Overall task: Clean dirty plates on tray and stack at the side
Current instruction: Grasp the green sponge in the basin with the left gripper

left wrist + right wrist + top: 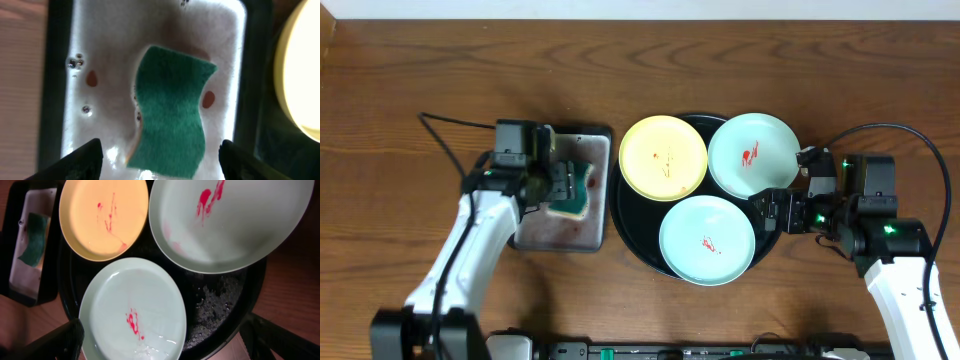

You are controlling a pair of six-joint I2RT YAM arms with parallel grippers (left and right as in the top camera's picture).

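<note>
Left jaws released astride green rectangular sponge (170,110); right jaws released before three red-smeared round plates (132,312) on round black tray (220,297).

The table (720,50) is dark brown wood, its grain plain to see, with a soft sheen. The yellow plate (663,157) and the two mint-green plates (753,153) (707,240) look like smooth, glossy plastic. The black tray (220,295) shines too, with one wet, grainy patch. The grey metal tray (225,45) is dull and wet, and the sponge (172,110) shows a rough, fibrous green face.
</note>
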